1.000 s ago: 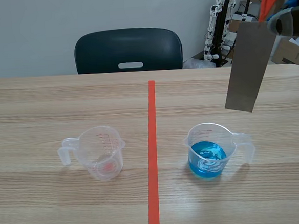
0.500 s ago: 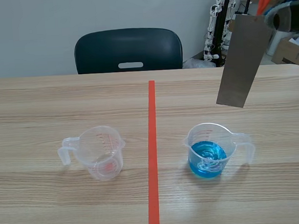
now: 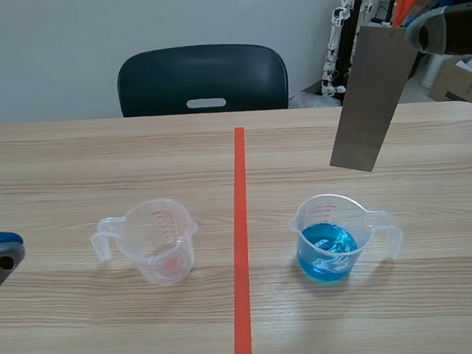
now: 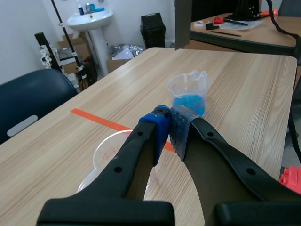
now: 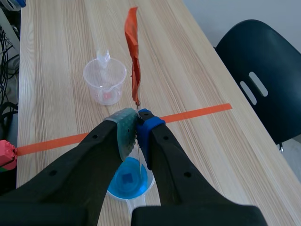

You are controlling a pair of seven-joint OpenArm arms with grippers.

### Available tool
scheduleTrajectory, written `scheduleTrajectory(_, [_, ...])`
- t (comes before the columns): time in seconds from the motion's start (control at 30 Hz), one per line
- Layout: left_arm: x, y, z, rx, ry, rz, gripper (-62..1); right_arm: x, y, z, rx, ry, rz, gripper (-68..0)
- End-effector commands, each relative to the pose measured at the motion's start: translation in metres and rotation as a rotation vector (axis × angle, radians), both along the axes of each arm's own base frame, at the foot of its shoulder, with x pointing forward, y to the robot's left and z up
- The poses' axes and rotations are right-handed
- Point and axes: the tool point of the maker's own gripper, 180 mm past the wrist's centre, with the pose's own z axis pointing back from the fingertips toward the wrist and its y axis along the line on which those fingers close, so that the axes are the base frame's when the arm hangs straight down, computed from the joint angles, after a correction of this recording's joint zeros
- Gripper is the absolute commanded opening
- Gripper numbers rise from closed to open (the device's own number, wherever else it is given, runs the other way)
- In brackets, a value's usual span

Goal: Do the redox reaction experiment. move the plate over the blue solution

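Pale wood-grain table (image 3: pixel 72 156) runs wide across the shot, with a dark moulded chair (image 3: pixel 202 78) tucked in at its far edge. Up in the air hangs the flat grey metal plate (image 3: pixel 370 103), tilted and well clear of the tabletop. The right gripper (image 5: pixel 136 125) has its pads clamped on the plate's top edge, where an orange-red strip (image 5: pixel 133 61) sticks out. Directly below that gripper stands the clear plastic measuring cup (image 3: pixel 331 235) of blue solution (image 3: pixel 329 251), right of the tape line. Left of the line sits an empty clear measuring cup (image 3: pixel 158 239). The left gripper (image 4: pixel 169 127) hangs low beside it, pads pressed together on nothing.
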Motion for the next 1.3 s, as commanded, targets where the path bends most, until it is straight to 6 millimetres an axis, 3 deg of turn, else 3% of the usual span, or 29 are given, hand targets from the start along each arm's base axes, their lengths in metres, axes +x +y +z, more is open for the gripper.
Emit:
scheduleTrajectory(0.0, [0.003,-0.004,0.006,-0.019,-0.022,0.0,-58.4,0.002,0.001,0.011,0.024,-0.022,0.005,-65.6])
scheduleTrajectory(0.37, [0.014,-0.018,0.007,0.034,-0.031,-0.04,-58.4,0.002,0.002,0.01,0.019,-0.024,0.008,-65.6])
scheduleTrajectory(0.83, [0.01,-0.046,-0.034,0.13,0.049,-0.091,-58.4,-0.005,0.006,-0.002,0.033,0.021,0.016,-65.6])
scheduleTrajectory(1.27, [0.019,-0.051,-0.027,0.113,0.011,-0.105,-58.4,-0.003,0.006,0.003,0.078,0.049,-0.004,-65.6])
